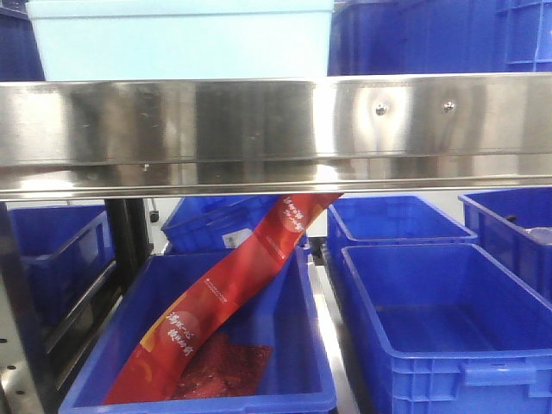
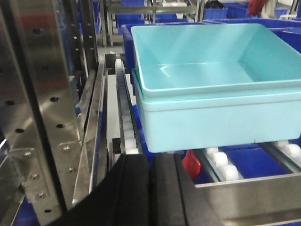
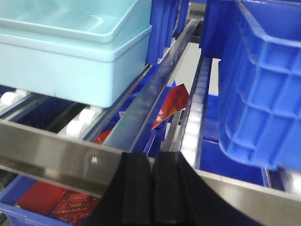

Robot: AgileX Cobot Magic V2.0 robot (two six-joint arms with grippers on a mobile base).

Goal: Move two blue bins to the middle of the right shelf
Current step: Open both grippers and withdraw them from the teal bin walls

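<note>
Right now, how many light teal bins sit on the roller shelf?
2, nested: the outer bin rests on the rollers, and the inner bin sits inside it. No more show, though others could be hidden outside the views.

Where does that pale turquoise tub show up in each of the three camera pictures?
Front view: the pale turquoise tub sits at the top left, above the steel shelf rail.
Left wrist view: it fills the upper right, two tubs nested, resting on white rollers.
Right wrist view: it is at the upper left, on the same rollers.
Shared landmark: the red snack packet, poking up below the tub, also seen in the right wrist view.
</note>
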